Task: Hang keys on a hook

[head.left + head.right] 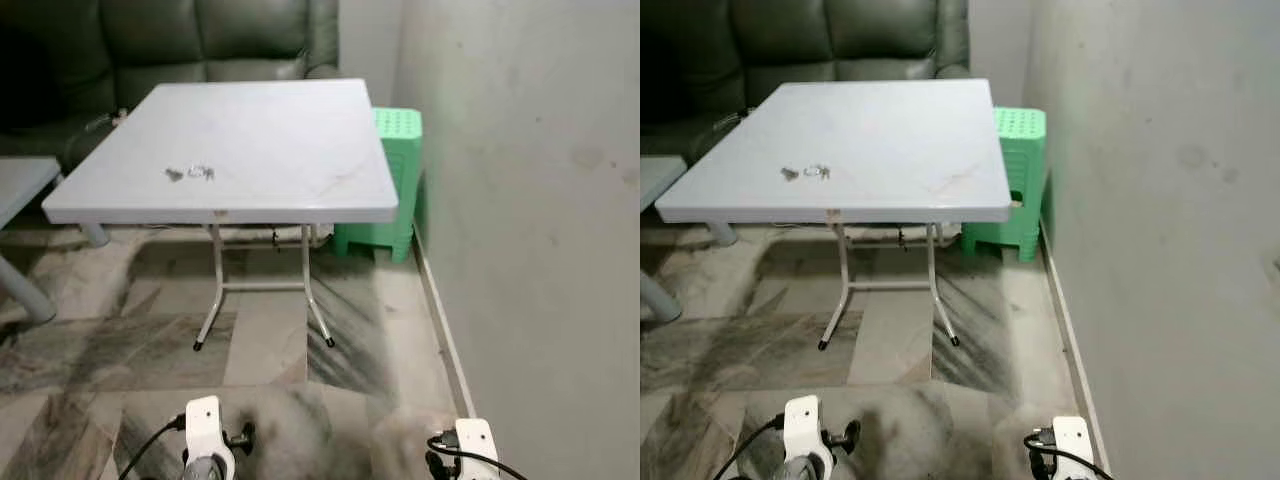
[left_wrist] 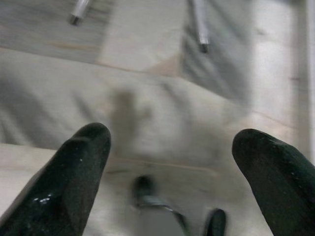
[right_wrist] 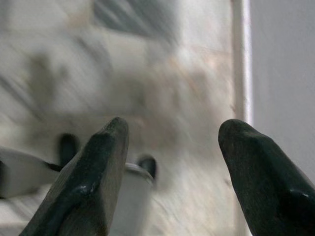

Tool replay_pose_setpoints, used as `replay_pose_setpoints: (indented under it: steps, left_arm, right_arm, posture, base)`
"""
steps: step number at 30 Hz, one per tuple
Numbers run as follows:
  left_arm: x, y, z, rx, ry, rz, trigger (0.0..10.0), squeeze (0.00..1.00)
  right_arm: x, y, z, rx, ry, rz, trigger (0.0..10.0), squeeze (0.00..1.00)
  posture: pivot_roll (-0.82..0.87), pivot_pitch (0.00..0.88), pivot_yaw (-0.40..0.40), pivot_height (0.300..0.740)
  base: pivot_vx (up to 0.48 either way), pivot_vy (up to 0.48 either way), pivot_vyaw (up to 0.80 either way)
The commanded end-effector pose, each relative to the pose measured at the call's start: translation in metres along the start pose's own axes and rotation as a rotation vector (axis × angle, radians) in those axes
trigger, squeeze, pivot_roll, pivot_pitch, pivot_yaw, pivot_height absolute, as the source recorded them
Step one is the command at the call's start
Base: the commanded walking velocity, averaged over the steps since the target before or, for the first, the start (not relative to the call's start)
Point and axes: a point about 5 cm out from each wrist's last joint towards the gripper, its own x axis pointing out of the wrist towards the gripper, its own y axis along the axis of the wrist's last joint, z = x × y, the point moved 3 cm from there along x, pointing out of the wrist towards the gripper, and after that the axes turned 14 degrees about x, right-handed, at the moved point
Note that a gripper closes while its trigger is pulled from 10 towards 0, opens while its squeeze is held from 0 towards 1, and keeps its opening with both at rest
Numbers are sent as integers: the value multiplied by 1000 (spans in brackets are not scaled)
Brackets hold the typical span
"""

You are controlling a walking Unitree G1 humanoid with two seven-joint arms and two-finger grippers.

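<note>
I see the keys lying on the white desk, well ahead of both claws and nearer my left one's side. The left claw hangs low over the marbled floor, fingers spread and holding nothing (view blurred). The right claw likewise is spread, near the wall.

The white folding table is approached over open tiled floor. The keys lie near its front left edge with bare tabletop all around, so they can be reached from above. The right side is closed off by the wall, with a green stool wedged between it and the table. A sofa blocks the far side.
</note>
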Motion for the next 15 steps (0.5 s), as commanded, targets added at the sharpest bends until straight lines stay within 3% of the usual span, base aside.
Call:
replay_pose_setpoints:
  steps: [1,15]
  left_arm:
    - [-2,-5,-10,6,27,-21,10000,0]
    - [-2,-5,-10,5,30,-20,10000,0]
  right_arm:
    - [3,8,-8,1,22,24,10000,0]
    - [2,7,-7,3,22,22,10000,0]
  posture:
    - [-21,0,-14,740]
    - [-18,0,-18,740]
  base:
    - [0,435,0]
    - [0,459,0]
